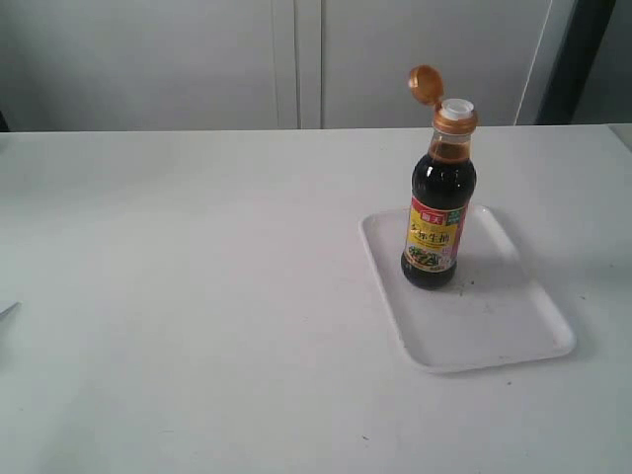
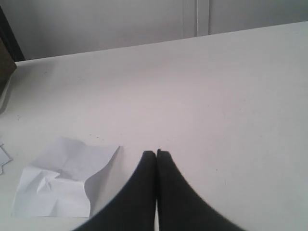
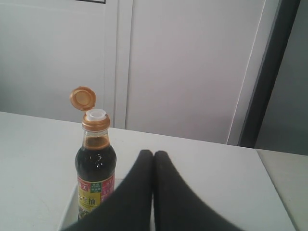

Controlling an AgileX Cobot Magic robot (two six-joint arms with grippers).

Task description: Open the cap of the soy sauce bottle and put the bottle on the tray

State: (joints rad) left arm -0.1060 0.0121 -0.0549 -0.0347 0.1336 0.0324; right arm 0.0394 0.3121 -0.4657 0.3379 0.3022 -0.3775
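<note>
soy sauce bottle (image 3: 95, 178) stands on tray (image 1: 494, 331), beside clenched, empty right gripper (image 3: 153, 155).

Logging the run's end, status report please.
Left gripper and right gripper jaws shut, empty. Soy sauce bottle upright on tray, cap flipped open. Nothing in the way.
</note>
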